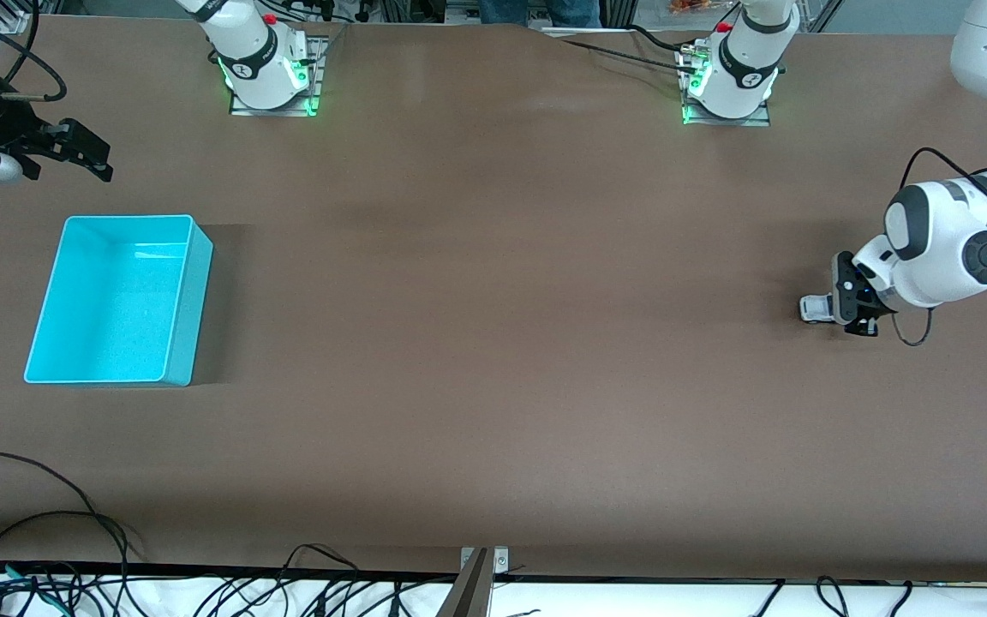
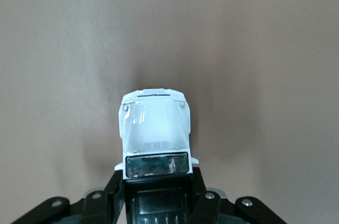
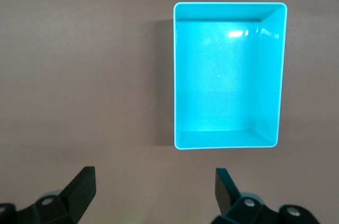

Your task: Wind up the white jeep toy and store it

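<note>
Jeep toy (image 2: 154,128) clamped in left hand (image 2: 156,192) — hood pointing away from it; right hand (image 3: 153,189) open.

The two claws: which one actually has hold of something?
The left claw, at the left arm's end of the table, is shut on the white jeep toy. The right claw hangs open and empty above the cyan bin.

This is a robot lab. Two white robot arms are bolted to metal plates (image 1: 275,107) on a big brown table (image 1: 493,343), and green lights glow at their bases. Lots of black cables (image 1: 39,548) lie in loops along the table's edge nearest the front camera. More cables run to the arms. Metal frames stand at the edge by the arms' bases. A plain cyan bin (image 1: 189,308) sits on the table.
</note>
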You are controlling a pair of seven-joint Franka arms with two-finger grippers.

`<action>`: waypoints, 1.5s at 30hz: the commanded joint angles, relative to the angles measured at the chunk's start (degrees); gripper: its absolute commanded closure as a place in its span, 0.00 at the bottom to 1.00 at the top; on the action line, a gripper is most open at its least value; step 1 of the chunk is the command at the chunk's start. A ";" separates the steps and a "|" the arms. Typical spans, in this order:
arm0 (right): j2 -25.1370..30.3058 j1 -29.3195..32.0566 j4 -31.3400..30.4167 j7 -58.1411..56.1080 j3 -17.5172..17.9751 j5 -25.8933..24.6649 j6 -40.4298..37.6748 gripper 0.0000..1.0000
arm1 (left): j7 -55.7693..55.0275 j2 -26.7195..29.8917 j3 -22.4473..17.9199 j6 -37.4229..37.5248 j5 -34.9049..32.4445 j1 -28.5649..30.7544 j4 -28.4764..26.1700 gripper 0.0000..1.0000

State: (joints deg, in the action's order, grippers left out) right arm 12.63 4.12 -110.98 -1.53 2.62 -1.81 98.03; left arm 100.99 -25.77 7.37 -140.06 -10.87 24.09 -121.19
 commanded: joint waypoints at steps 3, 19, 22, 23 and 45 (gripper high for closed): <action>-0.42 -0.17 1.30 -0.05 -0.16 -0.48 -1.00 0.00 | 5.27 -1.83 0.01 0.32 0.68 3.94 -0.45 0.80; -0.42 -0.17 1.30 -0.05 -0.16 -0.48 -1.00 0.00 | 13.88 -2.80 -0.34 0.76 0.59 10.00 2.54 0.80; -0.42 -0.17 1.30 -0.05 -0.16 -0.48 -1.00 0.00 | 14.94 -3.50 -0.52 0.76 0.59 10.80 3.59 0.80; -0.42 -0.17 1.30 -0.05 -0.16 -0.48 -1.00 0.00 | 15.38 -3.76 -0.52 0.76 0.59 11.15 3.94 0.80; -0.42 -0.17 1.30 -0.05 -0.16 -0.48 -1.00 0.00 | 18.63 -4.73 -0.52 0.93 0.68 16.16 7.28 0.00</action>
State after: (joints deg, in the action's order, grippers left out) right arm 12.63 4.12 -110.98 -1.53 2.61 -1.81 98.03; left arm 118.39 -28.86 6.88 -140.15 -10.87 39.59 -115.90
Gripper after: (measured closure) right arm 0.000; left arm 0.480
